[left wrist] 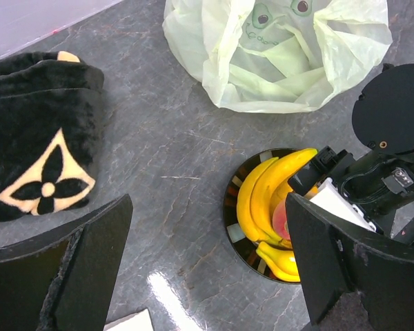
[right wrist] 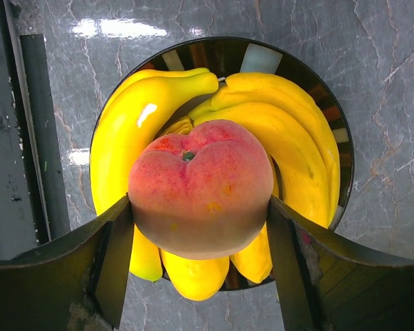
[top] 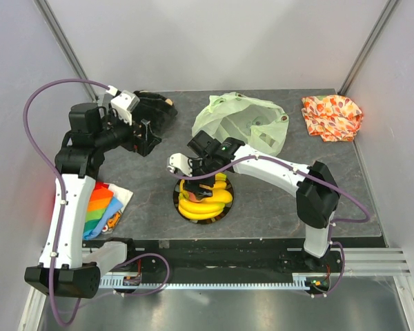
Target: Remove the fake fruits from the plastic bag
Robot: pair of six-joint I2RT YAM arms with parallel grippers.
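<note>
The right gripper (right wrist: 200,231) clasps the peach (right wrist: 200,186) just above the bananas (right wrist: 293,124) in the bowl (right wrist: 290,65), mid-frame, so this looks like the placing step. Next it likely needs a gentle lowering and release (bag (top: 241,121) lies upper centre). The left gripper (left wrist: 207,265) is spread, holding nothing.

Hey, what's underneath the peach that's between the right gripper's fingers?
Yellow banana bunches lie under the peach, piled in a dark round bowl on the grey table. The peach, held by the right gripper, hides the pile's middle and the bowl's floor.
</note>
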